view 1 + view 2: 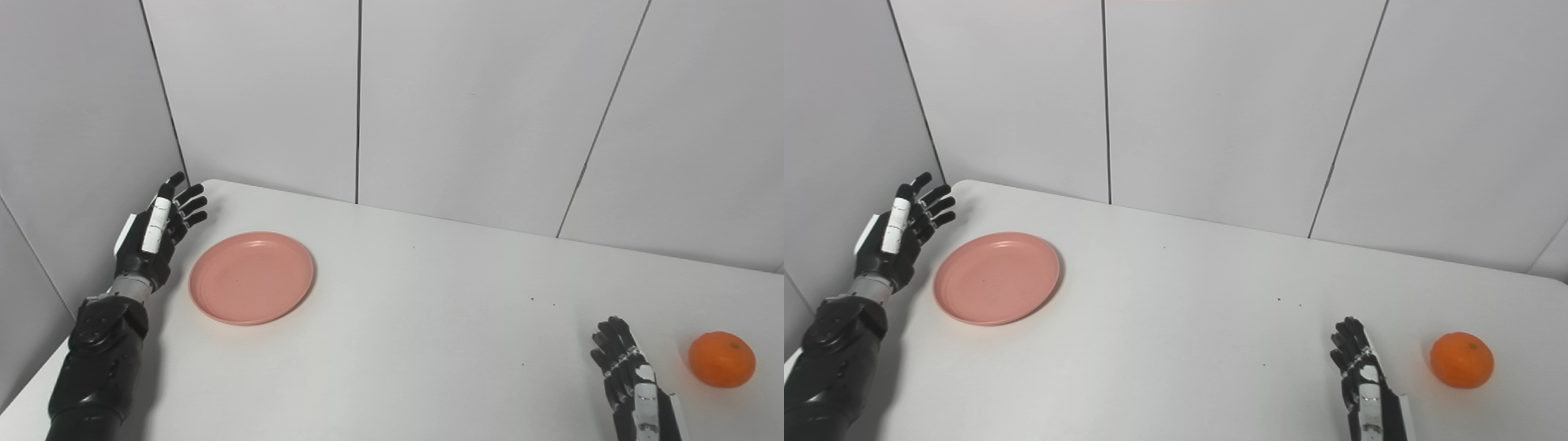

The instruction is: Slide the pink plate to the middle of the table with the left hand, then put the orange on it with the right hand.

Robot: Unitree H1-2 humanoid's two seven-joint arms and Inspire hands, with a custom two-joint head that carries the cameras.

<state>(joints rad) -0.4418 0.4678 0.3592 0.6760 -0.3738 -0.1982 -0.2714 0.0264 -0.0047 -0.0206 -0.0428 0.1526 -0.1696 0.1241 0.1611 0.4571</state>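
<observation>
Pink plate (pixel 251 277) just right of open left hand (pixel 154 236), not touching.

Pink plate (pixel 252 277) lies flat, empty, far left — orange (pixel 721 359) near right.

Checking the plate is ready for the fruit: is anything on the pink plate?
Nothing: the pink plate shows bare pink all over. The orange sits on the table far right. Beneath the plate is hidden.

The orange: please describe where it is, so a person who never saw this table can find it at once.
Look at the white table and go to its near right corner. Beside the right hand, not touching it, sits the orange: the only round, bright orange thing, unlike the flat pink plate far left.
</observation>
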